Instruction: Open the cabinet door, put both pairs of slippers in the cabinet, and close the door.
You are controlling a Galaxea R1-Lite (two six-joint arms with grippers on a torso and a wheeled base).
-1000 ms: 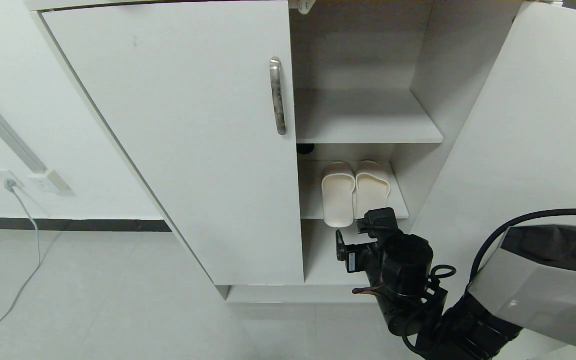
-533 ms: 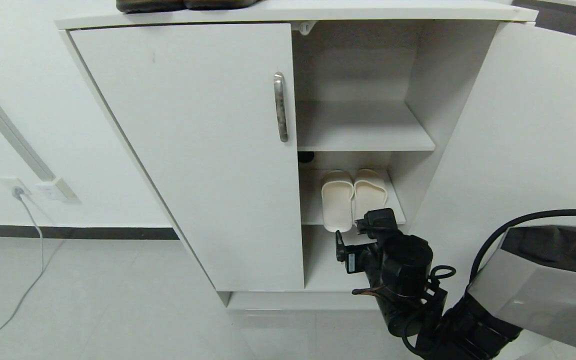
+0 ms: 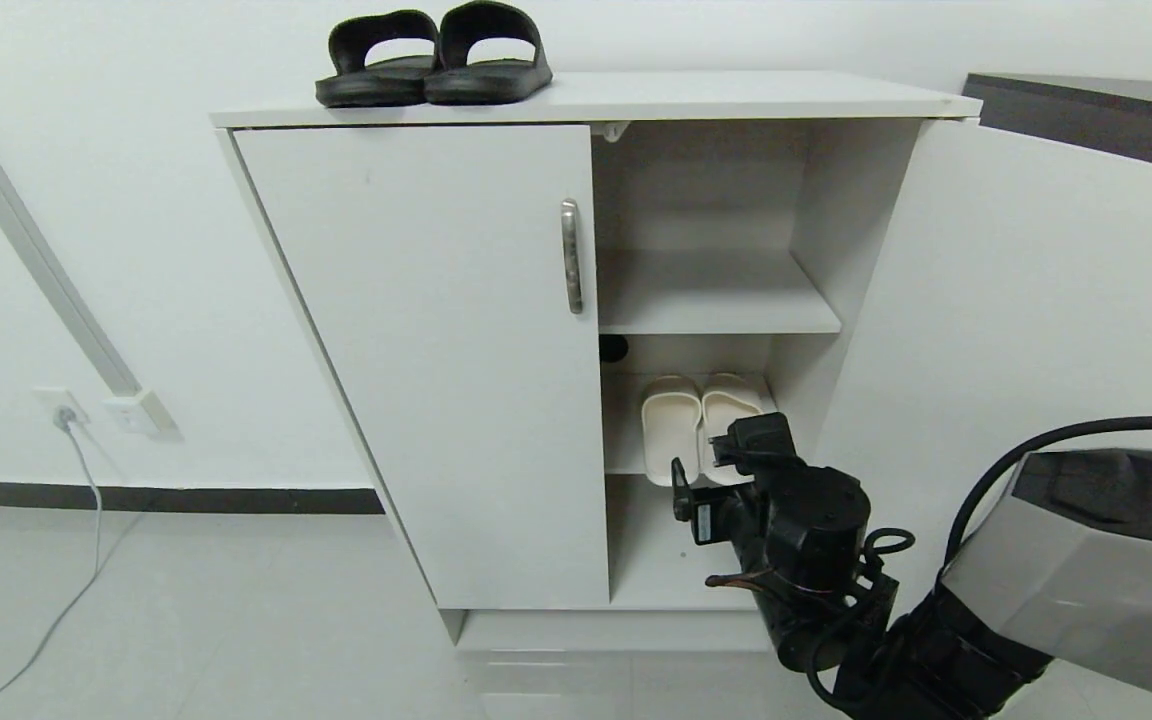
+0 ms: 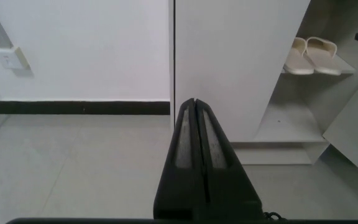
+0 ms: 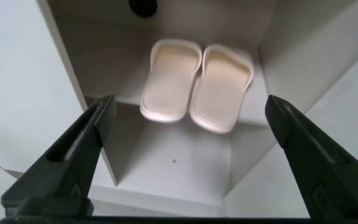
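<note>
One pair is done: white slippers [image 3: 701, 425] sit side by side on the middle shelf [image 3: 622, 440] of the cabinet [image 3: 736, 95], with the right door [image 3: 1016, 300] swung open. Black slippers [image 3: 433, 58] are on the cabinet top, left end.

Right gripper [image 5: 190, 106] is spread wide and empty, just in front of the white pair. Left gripper [image 4: 194, 106] is pressed together and empty.

Next, probably: raise an arm to the top, grab the black pair, shelve it, close the door.

Vs earlier: the head camera shifts and brings the black pair into frame. The things themselves don't move.

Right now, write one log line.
right door: open | white slippers: lower shelf | black slippers: on cabinet top | right gripper: open, empty | left gripper: shut
</note>
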